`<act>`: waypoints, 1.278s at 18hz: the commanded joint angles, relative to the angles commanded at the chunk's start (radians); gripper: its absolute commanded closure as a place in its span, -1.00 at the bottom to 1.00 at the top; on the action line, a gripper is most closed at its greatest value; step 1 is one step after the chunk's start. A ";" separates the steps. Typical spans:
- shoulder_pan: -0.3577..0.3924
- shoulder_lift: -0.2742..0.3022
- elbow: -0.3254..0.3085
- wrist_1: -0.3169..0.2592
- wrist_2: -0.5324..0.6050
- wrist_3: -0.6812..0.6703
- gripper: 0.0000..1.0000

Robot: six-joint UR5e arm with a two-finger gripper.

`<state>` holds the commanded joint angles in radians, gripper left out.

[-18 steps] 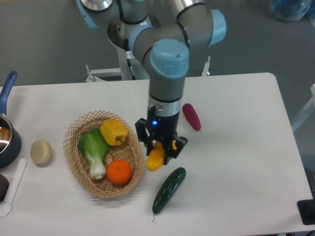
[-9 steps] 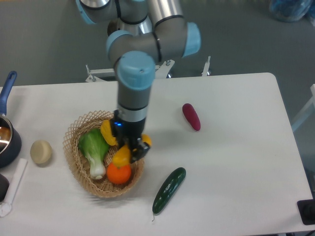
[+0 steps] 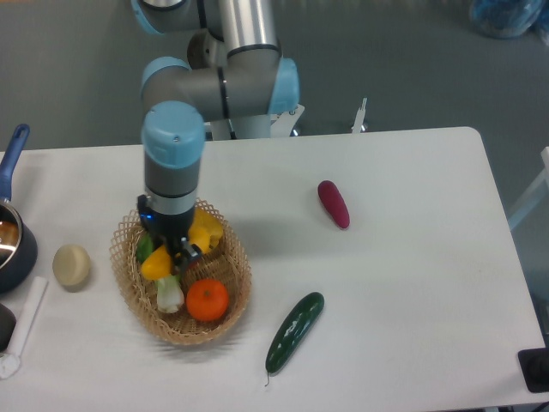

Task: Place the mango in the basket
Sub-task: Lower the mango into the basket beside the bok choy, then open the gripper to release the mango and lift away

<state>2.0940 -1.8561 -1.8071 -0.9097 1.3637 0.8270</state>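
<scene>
The tan wicker basket (image 3: 232, 296) sits at the front left of the table. My gripper (image 3: 165, 255) hangs over the basket's left half, shut on the mango (image 3: 157, 263), a yellow fruit poking out below the fingers. The mango is above the green leafy vegetable (image 3: 168, 292) lying in the basket. A yellow bell pepper (image 3: 208, 232) and a round orange (image 3: 207, 299) also lie inside. The arm hides part of the basket's back rim.
A dark green cucumber (image 3: 294, 330) lies right of the basket. A purple-red vegetable (image 3: 334, 203) rests mid-table. A pale round object (image 3: 71, 265) sits left of the basket, and a dark pot with a blue handle (image 3: 12, 206) stands at the left edge.
The arm has carried the mango leftward, from beside the basket's right rim to over its left half, above the leafy vegetable.
</scene>
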 joint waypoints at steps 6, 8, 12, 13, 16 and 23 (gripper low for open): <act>-0.031 -0.031 0.014 0.002 -0.002 -0.031 0.04; -0.041 -0.048 0.026 0.002 -0.002 -0.032 0.02; -0.052 -0.078 0.046 0.002 -0.002 -0.031 -0.23; -0.052 -0.078 0.051 0.002 -0.002 -0.031 -0.39; -0.052 -0.077 0.051 0.003 -0.002 -0.028 -0.64; -0.048 -0.039 0.060 0.005 -0.002 -0.023 -1.00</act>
<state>2.0463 -1.8946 -1.7472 -0.9050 1.3622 0.8038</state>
